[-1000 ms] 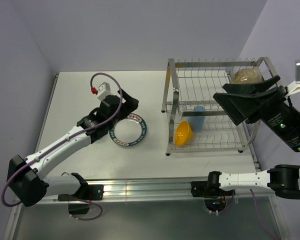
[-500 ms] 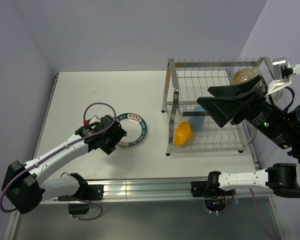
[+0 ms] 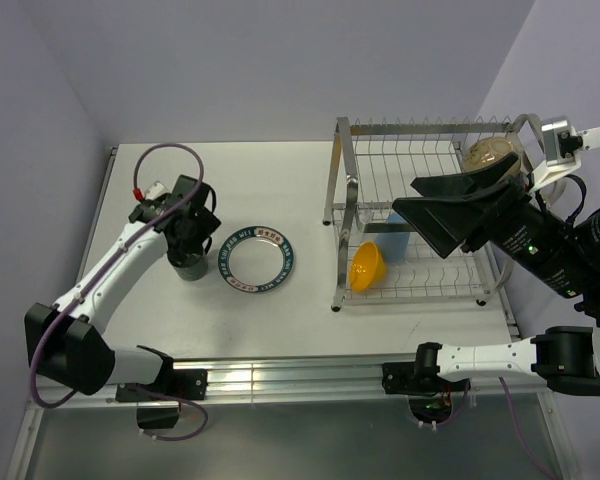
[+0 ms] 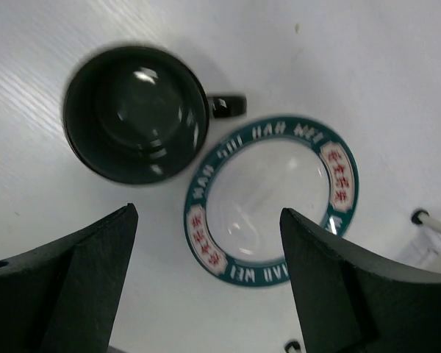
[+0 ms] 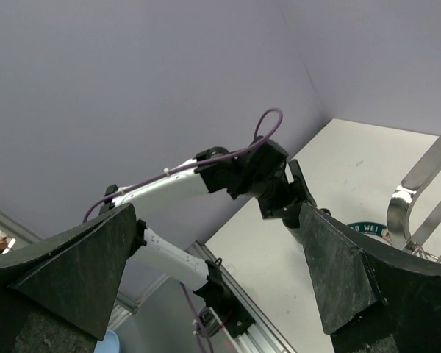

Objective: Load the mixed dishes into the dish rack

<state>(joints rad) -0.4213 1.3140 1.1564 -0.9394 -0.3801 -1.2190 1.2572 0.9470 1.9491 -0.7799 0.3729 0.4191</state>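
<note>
From above, I see my left gripper (image 3: 191,243) hanging over the dark mug (image 3: 190,269). The mug stands on the table (image 3: 280,180) just left of the white plate (image 3: 259,259). The dish rack (image 3: 342,200) holds the orange bowl (image 3: 367,266), blue tumbler (image 3: 398,236) and beige bowl (image 3: 492,152). My right gripper (image 3: 402,195) hovers over the rack, jaws wide.

On the left wrist camera my fingers (image 4: 73,279) are spread wide, gripping nothing, with the upright mug and the plate just beside each other below.

On the right wrist camera both fingers (image 5: 66,257) stand far apart with nothing between them.
</note>
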